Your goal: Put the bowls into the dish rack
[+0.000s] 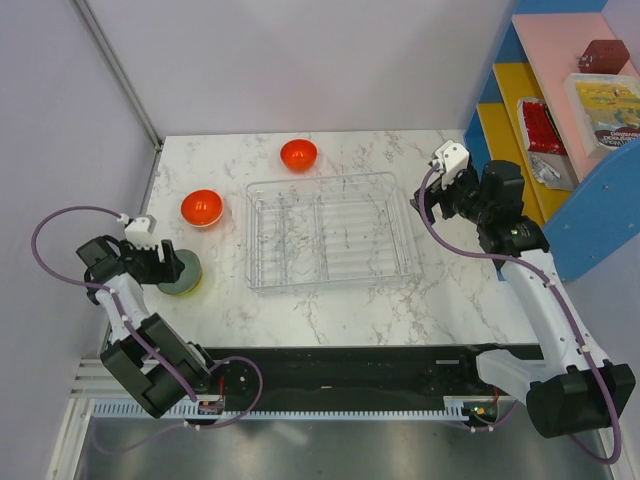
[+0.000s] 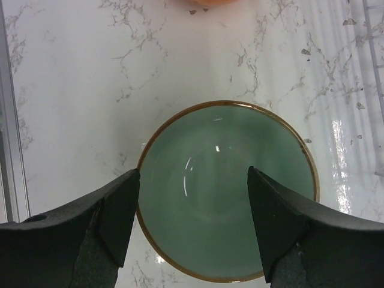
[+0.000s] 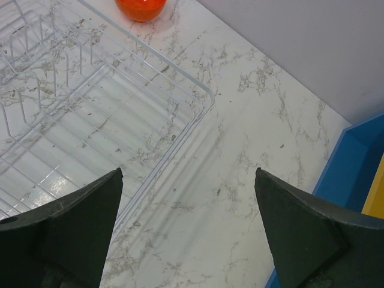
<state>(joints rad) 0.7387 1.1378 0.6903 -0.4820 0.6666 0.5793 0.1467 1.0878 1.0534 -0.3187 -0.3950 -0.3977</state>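
Marble table [image 1: 440,300]: bare strip along near edge and along right edge.
Rack [image 1: 330,235] mid-table.
All bowls outside rack, upright on marble:
- green bowl [image 2: 225,192] near left edge
- orange bowl [image 1: 201,208] between it and far edge
- second orange bowl [image 1: 299,154] by far edge

Left gripper [image 2: 193,186] spread, over green bowl.
Right gripper [image 3: 187,174] spread, over marble beside rack's right side.

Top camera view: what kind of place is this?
Probably a robot lab's pretend kitchen: a marble-look table, a clear dish rack, plus a left arm and right arm bolted at the near edge.
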